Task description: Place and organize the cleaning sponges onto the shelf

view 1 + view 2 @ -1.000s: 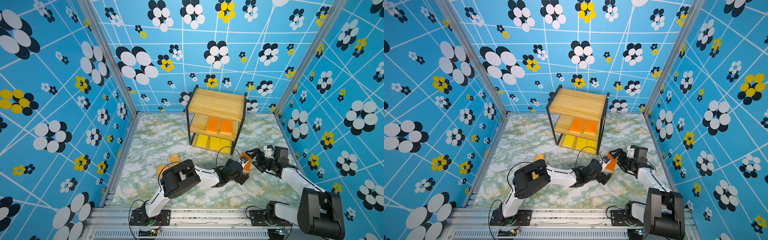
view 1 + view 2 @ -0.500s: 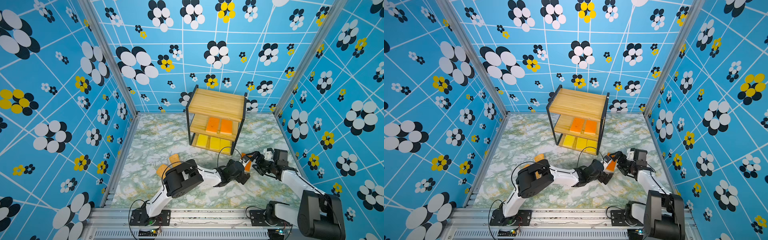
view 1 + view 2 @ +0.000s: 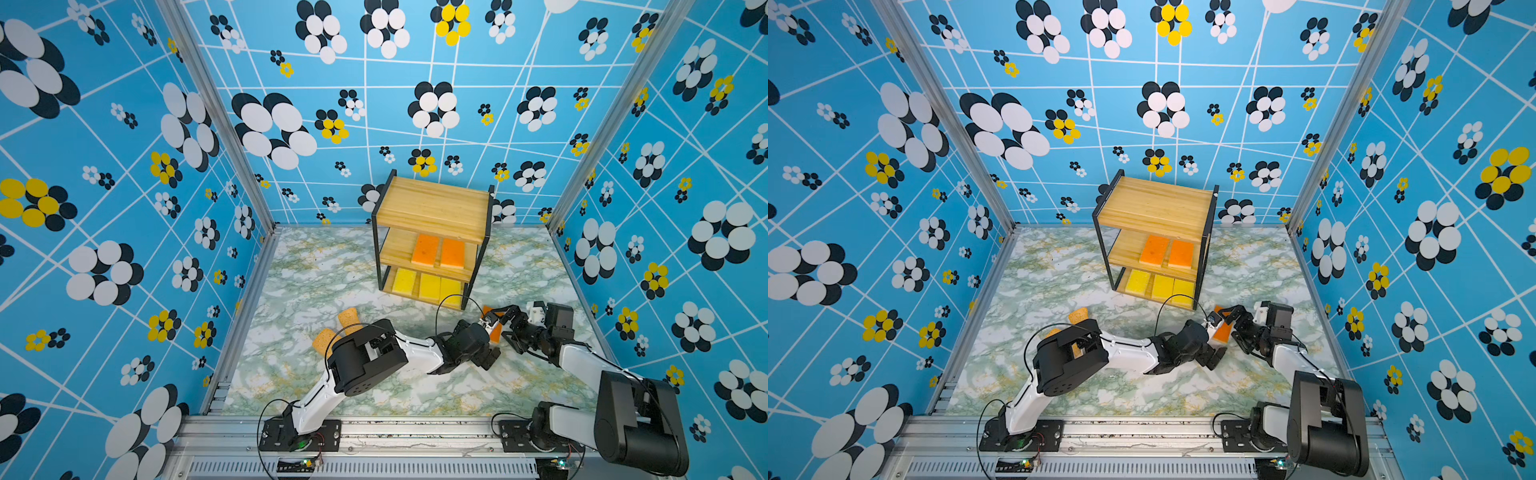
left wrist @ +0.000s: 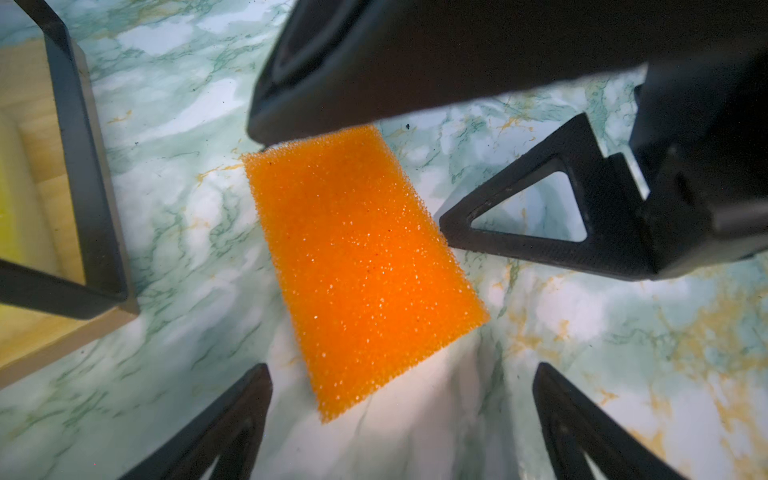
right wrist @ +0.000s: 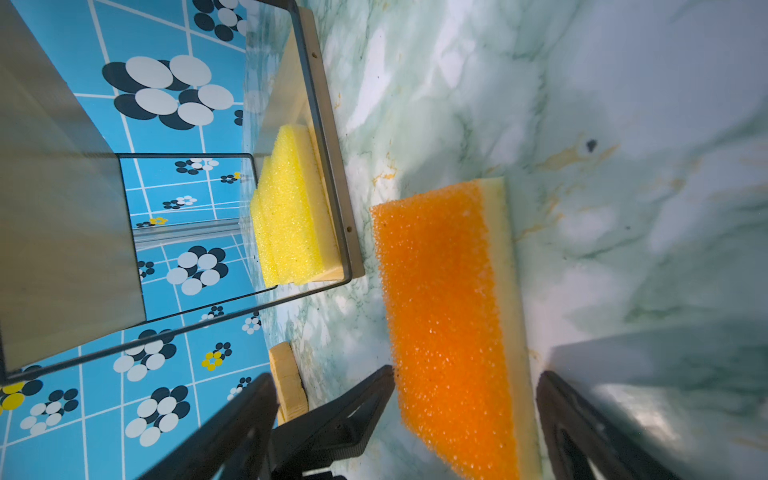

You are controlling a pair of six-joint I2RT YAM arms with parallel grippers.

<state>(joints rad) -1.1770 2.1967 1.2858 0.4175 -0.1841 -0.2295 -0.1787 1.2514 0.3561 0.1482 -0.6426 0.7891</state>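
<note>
Both pairs of jaws gape empty around one flat, coarse-pored orange sponge (image 4: 365,270) on the marbled table (image 4: 623,332).

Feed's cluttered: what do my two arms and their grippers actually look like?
The left arm and right arm are alike: white link shells between bulky black joint housings, each with a thin black cable looping off it. The left gripper and right gripper are all black, with flat fingers pierced by triangular cut-outs. No markings are legible.
</note>
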